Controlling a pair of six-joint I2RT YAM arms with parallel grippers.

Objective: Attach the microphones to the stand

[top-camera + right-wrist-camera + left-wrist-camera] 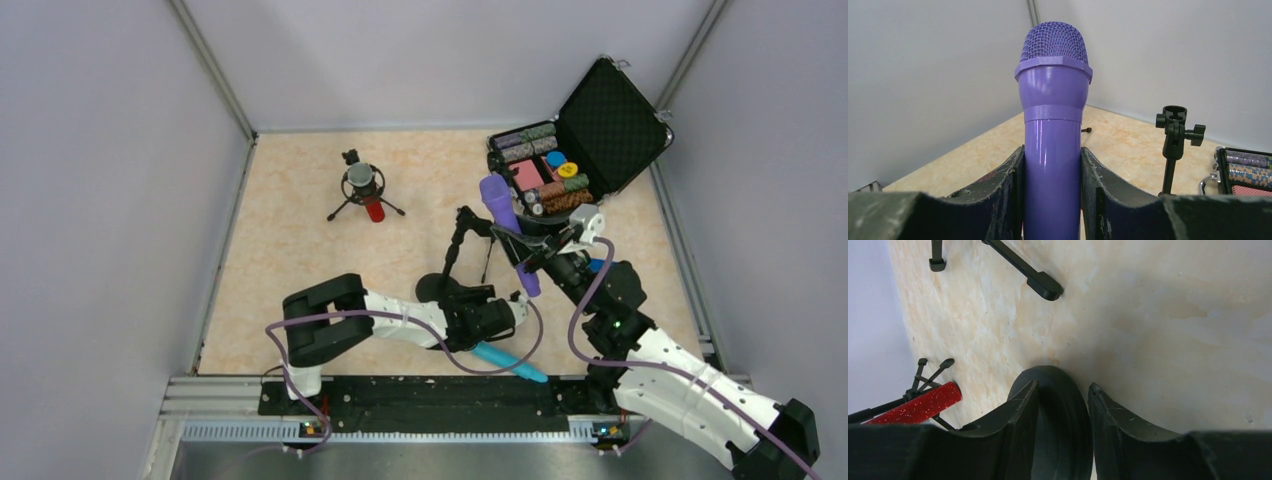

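The purple microphone (505, 225) is up in the air over the right middle of the table (300, 250), with its mesh head pointing far and a little left. The right gripper (532, 256) pinches its handle, one finger on each side, as the right wrist view (1053, 152) shows clearly. Just to the left of it stands a black stand (460, 240) with an empty clip on top (1174, 131).

The red microphone (374, 208) sits in a small tripod (340, 210) at the far left. The light blue microphone (510, 362) lies flat at the near edge, just beside the left arm.

The table has a pale marble pattern, and plain grey walls (100, 200) close it on three sides. An open black case (600, 125) with coloured chips lies in the far right corner.

The left arm lies low and reaches to the right. The left gripper (440, 292) is open around the edge of a black round disc (1050, 377) on the table. The right arm rises from the near right corner and bends toward the centre.

I cannot tell if the disc belongs to the black stand. The lower end of the purple handle is cut off in the right wrist view.
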